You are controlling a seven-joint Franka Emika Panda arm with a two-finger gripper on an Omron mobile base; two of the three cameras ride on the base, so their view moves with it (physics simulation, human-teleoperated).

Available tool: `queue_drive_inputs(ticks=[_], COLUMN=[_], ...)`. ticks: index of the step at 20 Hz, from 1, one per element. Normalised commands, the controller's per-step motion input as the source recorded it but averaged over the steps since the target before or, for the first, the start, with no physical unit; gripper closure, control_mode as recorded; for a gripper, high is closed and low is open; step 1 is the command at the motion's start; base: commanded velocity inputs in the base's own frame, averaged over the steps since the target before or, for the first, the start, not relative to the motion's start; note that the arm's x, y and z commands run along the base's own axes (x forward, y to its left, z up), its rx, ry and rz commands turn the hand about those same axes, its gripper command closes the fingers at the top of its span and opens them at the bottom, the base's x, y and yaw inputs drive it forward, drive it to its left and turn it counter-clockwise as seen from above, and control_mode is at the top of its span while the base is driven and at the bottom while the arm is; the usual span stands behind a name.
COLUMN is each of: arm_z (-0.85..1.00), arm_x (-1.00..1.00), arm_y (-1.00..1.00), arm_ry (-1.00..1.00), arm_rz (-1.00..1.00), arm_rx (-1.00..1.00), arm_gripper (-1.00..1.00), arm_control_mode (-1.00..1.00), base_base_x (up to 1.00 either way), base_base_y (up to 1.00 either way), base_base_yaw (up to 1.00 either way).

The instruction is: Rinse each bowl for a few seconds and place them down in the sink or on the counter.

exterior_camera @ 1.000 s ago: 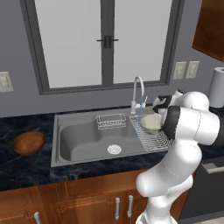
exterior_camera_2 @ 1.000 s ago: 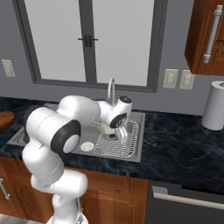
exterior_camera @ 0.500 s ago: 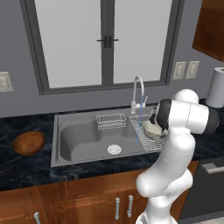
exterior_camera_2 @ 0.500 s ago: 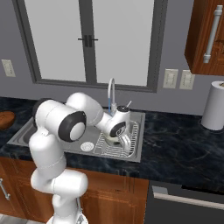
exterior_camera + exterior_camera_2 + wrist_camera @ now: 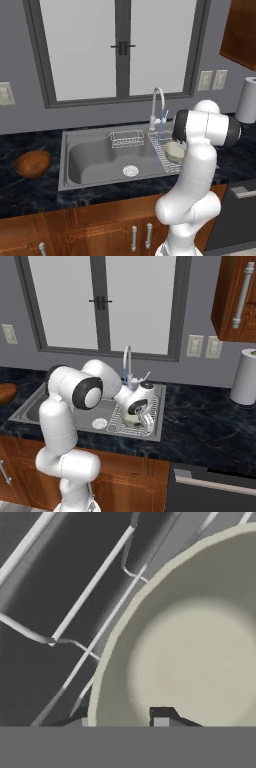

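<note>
Kitchen worktop of black marble-look counter (image 5: 30, 192) over brown wooden cabinets, with a grey steel sink (image 5: 95, 157) set below a window. Item one: pale cream bowl (image 5: 173, 151), upright on the wire rack (image 5: 159, 145) at the right end of the sink, seen close from the hand camera as a light-rimmed hollow (image 5: 195, 652) with rack wires beside it. Gripper (image 5: 141, 420) low over this bowl at its near rim; one dark fingertip (image 5: 161, 716) shows just inside the rim, and whether the jaws clasp the rim or stand free of it cannot be told. Item two: reddish-brown wooden bowl (image 5: 32, 163), upright on the counter left of the sink, well apart from the arm. Also present: curved chrome faucet (image 5: 157, 106) behind the rack, small wire caddy (image 5: 126, 137) at the back of the basin, round drain (image 5: 130, 170), white paper-towel roll (image 5: 247, 100) on the counter at far right.
</note>
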Motion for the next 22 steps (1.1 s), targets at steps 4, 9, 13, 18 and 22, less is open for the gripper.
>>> queue_drive_inputs(ticks=[4, 9, 13, 18, 22], arm_z=[0.33, 0.42, 0.46, 0.45, 0.58], arm_x=[0.05, 0.0, 0.0, -0.17, -0.35], arm_y=[0.0, -0.13, -0.26, -0.02, 0.17], arm_ry=[-0.01, -0.02, -0.03, -0.04, -0.12], arm_rz=[0.0, 0.0, 0.01, 0.0, 0.02], arm_rx=[0.05, 0.05, 0.06, 0.05, 0.0], arm_gripper=[-1.0, -1.0, -1.0, -1.0, -1.0], arm_control_mode=[-1.0, -1.0, -1.0, -1.0, -1.0], base_base_x=[0.0, 0.0, 0.0, 0.0, 0.0], base_base_y=[0.0, 0.0, 0.0, 0.0, 0.0], base_base_yaw=[0.0, 0.0, 0.0, 0.0, 0.0])
